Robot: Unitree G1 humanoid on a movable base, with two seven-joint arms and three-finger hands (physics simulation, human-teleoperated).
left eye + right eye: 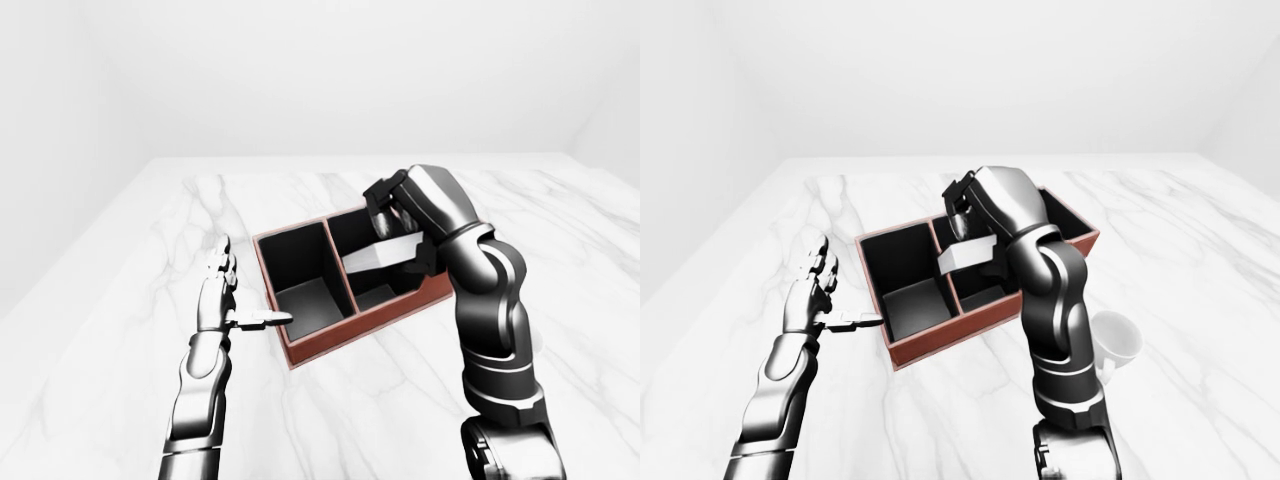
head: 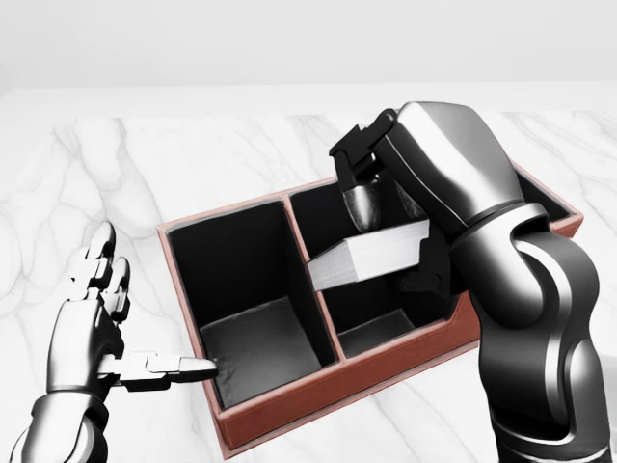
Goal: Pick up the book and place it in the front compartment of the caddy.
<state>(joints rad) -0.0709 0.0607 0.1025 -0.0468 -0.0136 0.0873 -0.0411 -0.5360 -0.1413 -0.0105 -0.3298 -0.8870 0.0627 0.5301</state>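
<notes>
Bench (image 1: 120, 330): white marble with grey veining, filling the lower part of every view and running up to a straight far edge near the top; behind it stood plain pale walls with no visible fixtures, and light was even and shadowless. Caddy (image 2: 289, 410): a rectangular open-topped box with reddish-brown outer walls and black lining, set at a slant on the bench, divided by thin partitions into several compartments; the large one at the head view's left showed a grey floor. Book (image 2: 371, 258): thick, pale page edges showing, held tilted above the rims, over the partition between the upper middle compartment and the lower middle one, not resting on anything. Right hand (image 2: 386, 207): dark metallic, closed round the book, one finger pressing down on its upper face and the rest wrapped behind and beneath it; the forearm rose from the head view's lower right and hid much of the caddy's right end. Left hand (image 2: 101, 318): held open above the bench just left of the caddy, fingers upright, the thumb stretched sideways with its tip at the caddy's left wall. Mug (image 1: 1118, 340): white, on the bench, partly hidden behind the right arm in the right-eye view, well apart from the caddy.
</notes>
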